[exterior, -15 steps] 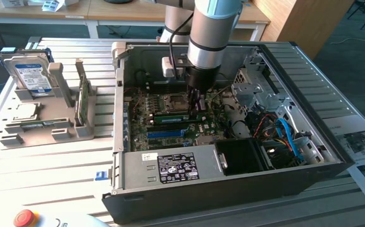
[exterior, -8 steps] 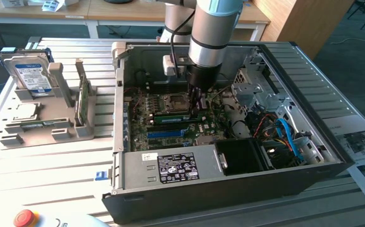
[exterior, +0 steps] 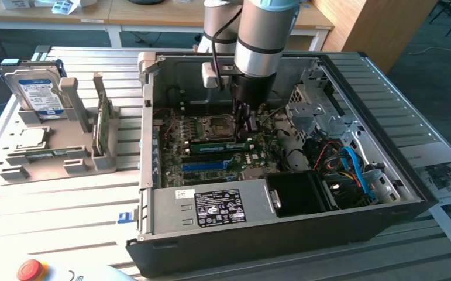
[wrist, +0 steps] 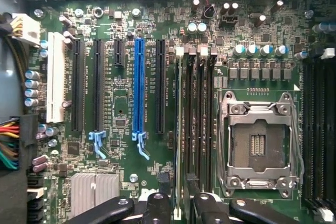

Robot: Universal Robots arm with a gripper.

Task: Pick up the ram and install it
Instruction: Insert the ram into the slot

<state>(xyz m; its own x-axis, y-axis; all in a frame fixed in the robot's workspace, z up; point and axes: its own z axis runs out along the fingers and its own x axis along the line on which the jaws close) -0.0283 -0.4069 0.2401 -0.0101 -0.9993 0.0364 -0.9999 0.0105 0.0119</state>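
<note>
- Shows the jaws part open with nothing clamped, low inside an open computer case [exterior: 288, 246], straddling the line of one memory slot [wrist: 180, 52].
- Places the ram [exterior: 219, 146], a narrow green stick on edge, in that slot directly beneath the jaws, on the side of the slot row away from the bare processor socket [wrist: 257, 145]. Looks set in place, though cannot tell whether pressed fully home or whether the end latches are closed.
- Shows the green motherboard [wrist: 121, 103] all around, with a blue expansion slot [wrist: 139, 93] near the ram and further memory slots, seemingly vacant, between ram and socket.
- Shows the arm [exterior: 257, 35] reaching down from above, and loose cables [exterior: 350, 164] toward the exterior view's right of the case.
- Shows, well apart on the desk [exterior: 61, 205] at the exterior view's left, a grey rack [exterior: 77, 164] holding a hard drive [exterior: 38, 91], a square processor [exterior: 28, 139] and what seems another green stick [exterior: 101, 126].
- Judges the risks thus: a half-seated ram tipping or lifting out if a fingertip catches its edge; a bent board or cracked slot from off-centre pressure; damaged contacts from any sideways drift toward the uncovered socket.
</note>
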